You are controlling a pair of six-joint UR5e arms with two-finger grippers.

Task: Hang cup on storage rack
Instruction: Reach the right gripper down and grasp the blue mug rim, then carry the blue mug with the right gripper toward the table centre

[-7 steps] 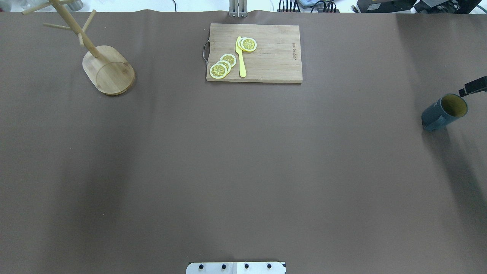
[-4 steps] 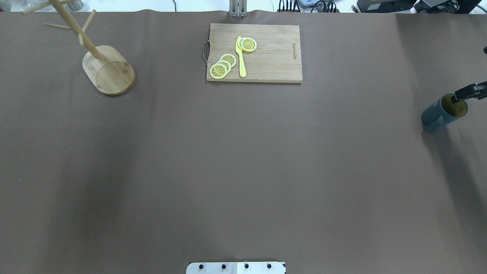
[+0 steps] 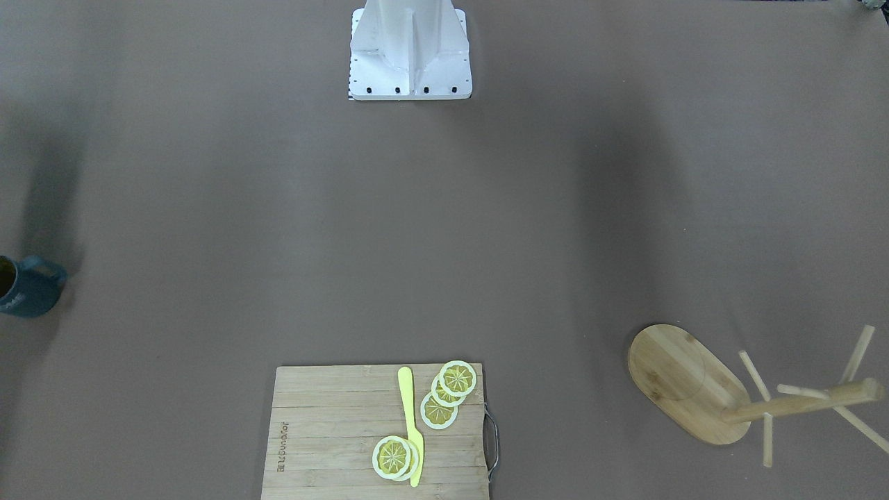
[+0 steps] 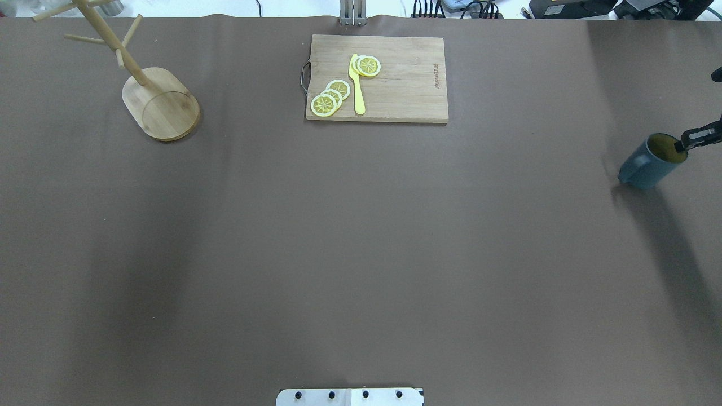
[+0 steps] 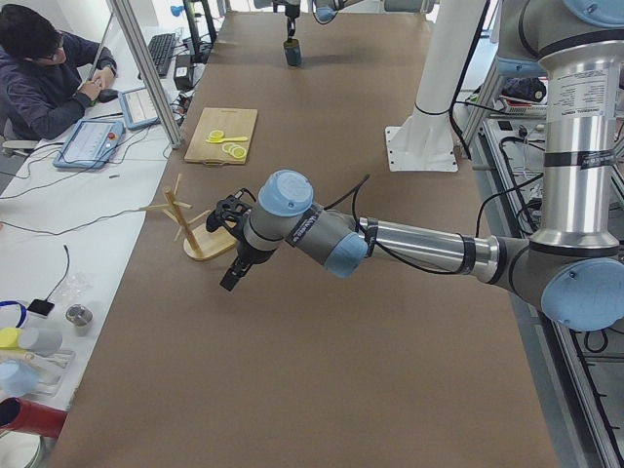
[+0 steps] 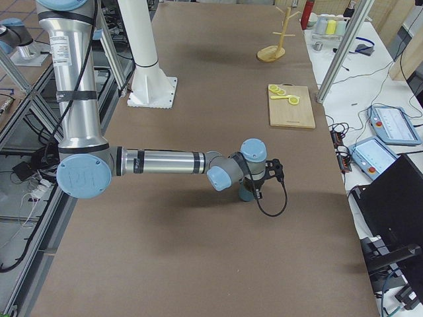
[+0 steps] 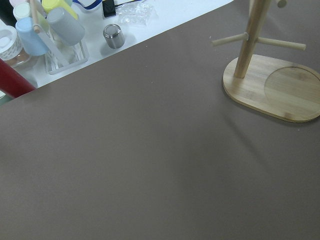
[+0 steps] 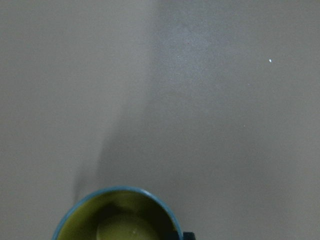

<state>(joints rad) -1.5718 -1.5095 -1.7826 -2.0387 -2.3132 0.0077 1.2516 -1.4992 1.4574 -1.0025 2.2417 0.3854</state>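
The dark teal-blue cup (image 4: pixel 648 163) with a yellow inside stands at the table's far right edge. It also shows in the front-facing view (image 3: pixel 28 286), its handle pointing toward the robot's base. My right gripper (image 4: pixel 695 138) has one finger inside the cup's mouth at the rim and grips the wall. The right wrist view shows only the cup's rim (image 8: pixel 117 192). The bamboo storage rack (image 4: pixel 161 104) stands at the far left, also in the left wrist view (image 7: pixel 272 87). My left gripper (image 5: pixel 232 278) hovers near the rack; I cannot tell if it is open.
A wooden cutting board (image 4: pixel 377 79) with lemon slices and a yellow knife (image 4: pixel 357 84) lies at the back middle. The robot's base plate (image 4: pixel 350 396) is at the near edge. An operator (image 5: pixel 39 68) sits beyond the table. Bottles (image 7: pixel 45 30) stand off the table's end.
The right gripper's finger came down into the cup's mouth. The cup then shifted slightly left and away and turned, so its handle now shows on its left.
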